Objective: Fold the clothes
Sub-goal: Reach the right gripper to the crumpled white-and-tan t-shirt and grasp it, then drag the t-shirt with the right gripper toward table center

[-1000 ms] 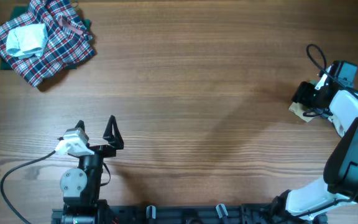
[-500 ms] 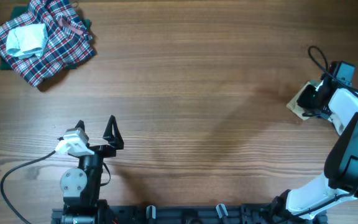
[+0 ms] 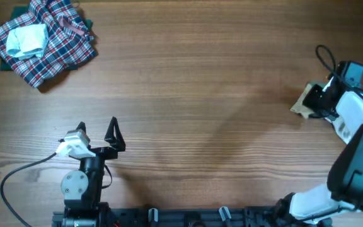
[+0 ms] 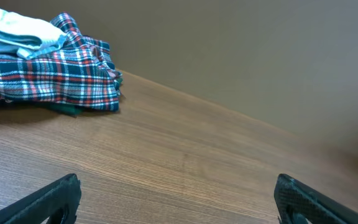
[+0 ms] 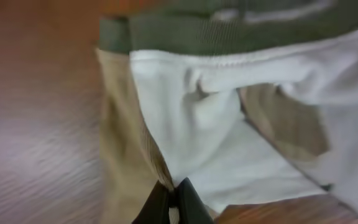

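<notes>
The clothes (image 3: 301, 104) are at the far right side of the wooden bench (image 3: 194, 82). They are one small soft piece, white and tan with a green band. The right pincer (image 5: 173, 198) is pressed together, pinching the edge where tan meets white. The left pincer (image 3: 97, 125) is spread wide, held well above the bench near the front. In the back left corner sits a plaid heap (image 3: 49, 47) with a pale blue-white piece (image 3: 27, 39) on top, well apart from both pincers.
</notes>
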`<state>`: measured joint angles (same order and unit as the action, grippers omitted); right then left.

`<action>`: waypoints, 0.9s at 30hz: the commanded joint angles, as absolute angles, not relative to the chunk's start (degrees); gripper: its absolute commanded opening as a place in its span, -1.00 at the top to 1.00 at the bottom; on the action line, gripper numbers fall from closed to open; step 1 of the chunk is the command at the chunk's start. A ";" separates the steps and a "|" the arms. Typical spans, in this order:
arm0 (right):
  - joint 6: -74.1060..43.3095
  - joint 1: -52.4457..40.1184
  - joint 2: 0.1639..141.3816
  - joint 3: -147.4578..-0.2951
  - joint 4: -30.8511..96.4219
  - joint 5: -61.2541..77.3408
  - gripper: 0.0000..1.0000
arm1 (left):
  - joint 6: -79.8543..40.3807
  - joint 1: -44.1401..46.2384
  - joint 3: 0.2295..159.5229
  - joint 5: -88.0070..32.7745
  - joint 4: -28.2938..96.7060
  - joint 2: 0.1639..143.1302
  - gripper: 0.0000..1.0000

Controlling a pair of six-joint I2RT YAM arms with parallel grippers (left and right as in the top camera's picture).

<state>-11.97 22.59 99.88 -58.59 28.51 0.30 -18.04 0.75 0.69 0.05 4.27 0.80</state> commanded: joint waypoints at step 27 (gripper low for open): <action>-24.23 -18.81 90.54 -58.46 23.03 23.11 0.28 | -16.91 0.99 0.32 -0.60 4.27 0.38 -1.00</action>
<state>-23.16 -17.96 91.59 -58.54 23.22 24.25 -18.04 0.75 0.69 0.05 4.27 0.80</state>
